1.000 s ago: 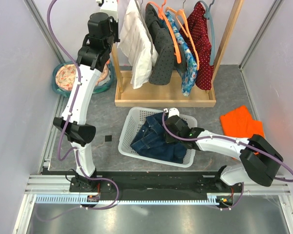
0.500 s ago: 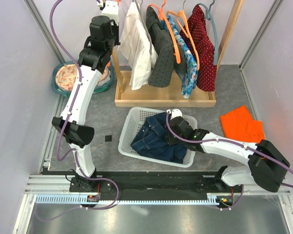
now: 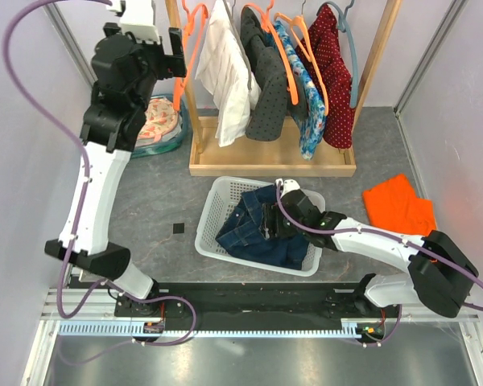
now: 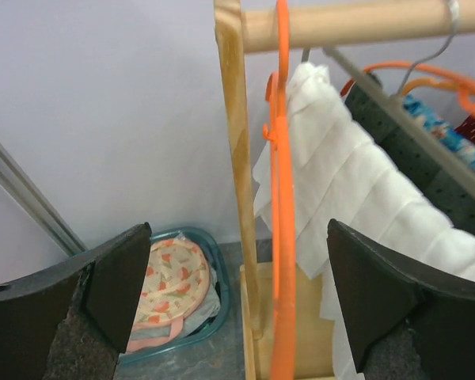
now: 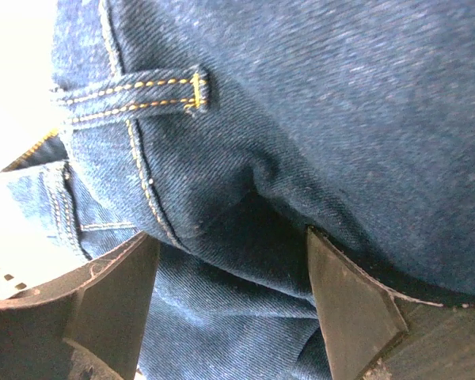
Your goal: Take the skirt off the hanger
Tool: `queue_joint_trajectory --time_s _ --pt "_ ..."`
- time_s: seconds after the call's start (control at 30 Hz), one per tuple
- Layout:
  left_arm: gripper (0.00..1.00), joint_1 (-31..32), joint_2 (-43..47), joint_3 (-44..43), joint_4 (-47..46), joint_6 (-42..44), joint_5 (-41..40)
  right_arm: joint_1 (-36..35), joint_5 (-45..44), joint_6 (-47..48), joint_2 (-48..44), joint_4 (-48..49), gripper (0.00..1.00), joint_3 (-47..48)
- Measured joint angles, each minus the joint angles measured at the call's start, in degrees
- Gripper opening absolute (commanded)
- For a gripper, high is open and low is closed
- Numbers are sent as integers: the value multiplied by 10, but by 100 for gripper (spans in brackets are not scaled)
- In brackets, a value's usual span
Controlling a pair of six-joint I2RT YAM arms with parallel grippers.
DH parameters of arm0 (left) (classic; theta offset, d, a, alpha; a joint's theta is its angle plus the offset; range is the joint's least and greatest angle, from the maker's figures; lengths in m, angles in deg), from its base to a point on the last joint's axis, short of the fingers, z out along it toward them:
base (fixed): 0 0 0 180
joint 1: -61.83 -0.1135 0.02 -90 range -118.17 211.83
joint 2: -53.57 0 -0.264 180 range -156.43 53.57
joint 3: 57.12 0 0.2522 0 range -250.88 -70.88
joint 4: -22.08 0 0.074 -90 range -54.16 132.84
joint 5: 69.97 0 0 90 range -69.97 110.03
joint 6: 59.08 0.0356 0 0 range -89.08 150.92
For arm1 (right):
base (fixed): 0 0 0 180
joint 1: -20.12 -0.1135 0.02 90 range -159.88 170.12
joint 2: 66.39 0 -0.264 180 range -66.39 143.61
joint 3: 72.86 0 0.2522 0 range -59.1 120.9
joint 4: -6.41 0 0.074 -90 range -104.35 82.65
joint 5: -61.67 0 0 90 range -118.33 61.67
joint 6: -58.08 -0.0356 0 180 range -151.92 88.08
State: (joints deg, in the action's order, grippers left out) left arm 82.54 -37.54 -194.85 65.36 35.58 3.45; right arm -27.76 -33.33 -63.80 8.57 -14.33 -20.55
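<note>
Over on the left, the left hand (image 4: 237, 297) is up high at the rack's end, fingers spread wide and gripping nothing. Dead ahead between them hangs a bare orange hanger (image 4: 279, 198) on the rod (image 4: 340, 24), touching neither finger. It looks parked there because its job is over. A white garment (image 4: 340, 182) hangs just right of it, and a teal bowl (image 4: 178, 277) sits low and left of the hand. That arm is stretched tall, elbow lifted, wrist level and facing the rack.

Moving right: the skirt (image 5: 301, 119), blue denim, lies heaped in the basket (image 3: 213, 213) on the tabletop, right under the right hand (image 5: 229, 285). The fingers are apart, straddling a fold and not pinching it. The skirt is off the hanger, so I'd call the task all but done. The right arm reaches low and forward, forearm angled leftward, wrist tipped down into the basket. An orange cloth (image 3: 398, 205) lies off to the hand's right.
</note>
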Motion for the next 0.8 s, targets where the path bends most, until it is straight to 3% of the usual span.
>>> queue_joint_trajectory --time_s 0.17,0.23,0.5,0.8 --pt "100 35 29 -19 -1 -8 5 9 45 -14 -9 22 77 -12" --pt "100 62 24 -37 -1 -9 6 9 60 -19 -18 30 82 -17" --pt "100 179 -73 -99 -47 11 -39 9 81 -40 -88 64 88 -35" --pt "100 188 -206 -127 -116 40 -98 8 93 -39 -151 88 84 -49"
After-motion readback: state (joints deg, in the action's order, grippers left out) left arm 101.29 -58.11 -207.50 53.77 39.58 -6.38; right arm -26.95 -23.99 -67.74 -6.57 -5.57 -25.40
